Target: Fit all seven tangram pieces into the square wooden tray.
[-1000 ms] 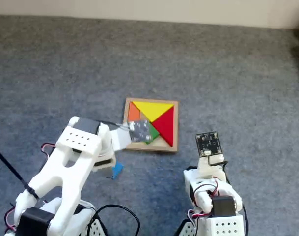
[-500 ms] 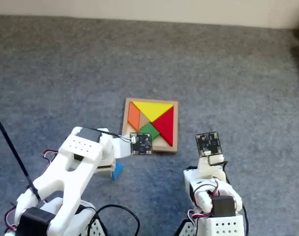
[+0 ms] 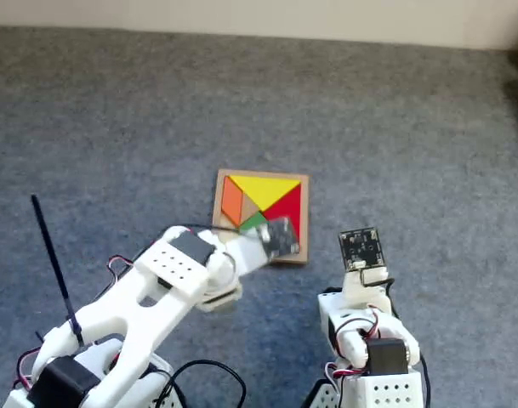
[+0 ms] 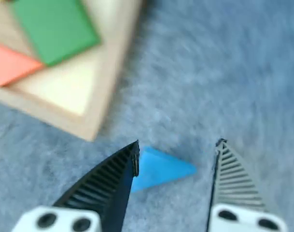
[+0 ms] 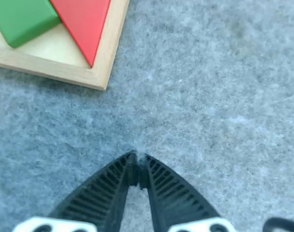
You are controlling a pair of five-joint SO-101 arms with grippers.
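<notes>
The blue triangle point(image 4: 161, 169) lies flat on the desk point(image 4: 224, 58), outside the square wooden tray point(image 4: 112, 63) and just off one of its corners, apart from the rim. It sits right in the gap of the left jaws, which stand wide open with a tip on either side of it. Its broad end is touching, or all but touching, the dark finger. Its sharp tip points across the gap toward the other finger and stops short of it.

So the piece's long axis runs along the closing line, from one finger to the other, not across it. My reading is that a squeeze here would bear on the point and the opposite end, and a tip pressed into a pad could let the flat piece turn or slip out.

Inside the tray, next to that same corner, a wedge of bare pale wood point(image 4: 60, 87) shows between the green piece point(image 4: 55, 29) and the rim. It looks like the likely home for the blue triangle.

The right jaws are closed on nothing. In the right wrist view they hang over bare desk off another corner of the tray point(image 5: 50, 70), the one the red triangle point(image 5: 84, 21) points into.

From above, the left arm point(image 3: 178, 268) reaches to the tray's point(image 3: 261, 174) near edge, while the right arm point(image 3: 365, 280) stands off the tray's corner. The left arm is plainly the nearer one, and I judge the pickup to be its job
</notes>
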